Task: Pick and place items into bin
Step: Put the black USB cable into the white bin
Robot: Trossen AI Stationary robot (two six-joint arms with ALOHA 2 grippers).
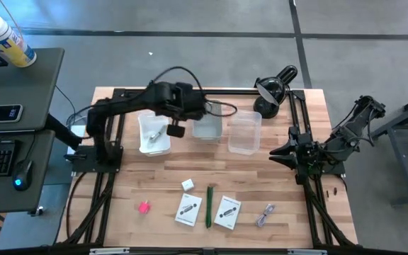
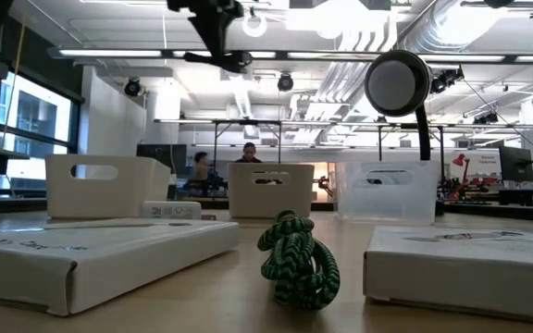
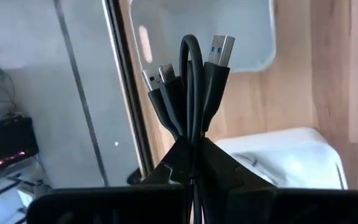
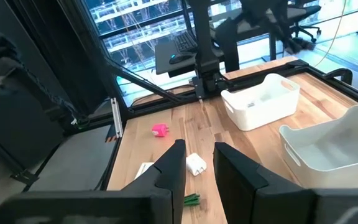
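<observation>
- Left claw point(image 1: 176, 129) is pressed together on the black cable point(image 3: 188, 87), which is folded into a bundle; its USB plug ends stick up past the fingers in the left wrist view.
- Landmark: the white bin point(image 1: 154, 132), leftmost of three bins in a row on the tabletop point(image 1: 140, 180). The left claw hangs at this bin's right edge, between it and the middle bin point(image 1: 207, 126), raised above the tabletop.
- The white bin holds at least one small silvery piece point(image 1: 156, 132).
- The clear bin point(image 1: 244, 132) stands further right, with the black desk lamp point(image 1: 273, 88) behind it.
- On the tabletop in front of the white bin: pink block point(image 1: 144, 207), white cube point(image 1: 188, 185), two white cards point(image 1: 188, 210) with black print, green cord point(image 1: 209, 206) lying between the cards, and a small grey coiled item point(image 1: 265, 215) furthest right.
- Right claw point(image 4: 196, 165) waits well to the right of the white bin, near the tabletop's right edge; its fingers stand slightly spread with nothing between them.
</observation>
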